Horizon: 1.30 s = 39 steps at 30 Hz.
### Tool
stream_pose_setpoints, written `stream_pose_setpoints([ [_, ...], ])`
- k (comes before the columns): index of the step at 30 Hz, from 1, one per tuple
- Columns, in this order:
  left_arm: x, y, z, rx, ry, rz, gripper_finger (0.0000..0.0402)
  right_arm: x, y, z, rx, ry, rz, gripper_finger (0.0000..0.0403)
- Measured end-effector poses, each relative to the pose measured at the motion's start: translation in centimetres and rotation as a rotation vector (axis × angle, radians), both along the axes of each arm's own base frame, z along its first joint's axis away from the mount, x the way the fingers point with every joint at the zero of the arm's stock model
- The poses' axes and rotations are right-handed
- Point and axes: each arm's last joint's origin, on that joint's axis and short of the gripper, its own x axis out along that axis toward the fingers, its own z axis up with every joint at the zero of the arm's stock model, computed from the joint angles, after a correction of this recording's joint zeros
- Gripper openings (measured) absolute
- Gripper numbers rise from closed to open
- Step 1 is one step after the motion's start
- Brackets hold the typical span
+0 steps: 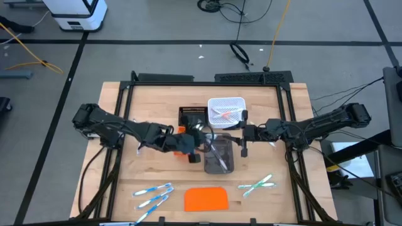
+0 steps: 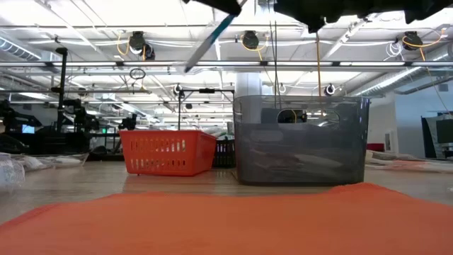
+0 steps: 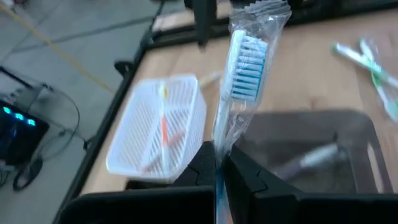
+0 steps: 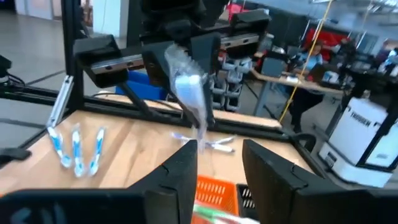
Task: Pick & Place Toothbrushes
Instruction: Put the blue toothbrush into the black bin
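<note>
the left gripper (image 3: 217,171) hangs over the grey tray (image 1: 218,158), its fingers (image 3: 199,163) pinched shut on the upper handle of a blue toothbrush (image 3: 239,81) sealed in a clear crinkly wrapper. the brush stands nearly upright above that tray, bristle head highest. the right gripper (image 4: 217,163) sits just beside the grey tray on the right arm's side, its fingers apart with nothing between them.

other toothbrushes: a blue group (image 1: 152,196) lies on the worktop (image 1: 157,94) well apart from the grey tray, toward the near edge on the left arm's side; a green group (image 1: 257,184) lies near the tray's near right corner. the white tray (image 1: 225,110), just behind the grey one, holds some pink-looking pieces, too small to tell for sure. an orange slab (image 1: 206,199) lies between the blue and green groups.

judging by looks, each brush is very light and stiff, but the film sleeve is slick and gives under pressure, so it could twist or slip in a pinch. the handle's middle seems the safest place to grip, with the fingers closing across its flat sides.
</note>
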Motion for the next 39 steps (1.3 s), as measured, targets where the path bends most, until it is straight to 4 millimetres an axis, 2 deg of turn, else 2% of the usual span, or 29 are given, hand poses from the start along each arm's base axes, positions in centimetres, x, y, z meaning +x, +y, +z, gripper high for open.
stream_pose_setpoints([
  [10, 1.4, 2.0, 0.7, -0.006, -0.079, -0.069, 0.0005, 1.7, -0.3, -0.4, -0.028, -0.104, -0.026, 0.016],
  [17, 1.7, 2.9, 0.4, -0.03, -0.094, -0.088, 0.0005, 2.4, -0.5, -0.6, -0.034, -0.143, -0.026, 0.0159],
  [22, 2.0, 3.4, -0.1, -0.035, -0.128, -0.105, 0.0007, 2.5, -0.6, -0.5, -0.034, -0.169, 0.027, 0.0124],
  [27, 2.1, 3.9, -0.2, -0.049, -0.134, -0.089, 0.0018, 2.5, -0.6, -0.6, -0.045, -0.164, 0.014, 0.0023],
  [39, 2.0, 4.0, -0.4, -0.015, -0.117, -0.051, 0.0021, 2.5, -0.8, -0.7, -0.051, -0.143, -0.033, 0.0015],
])
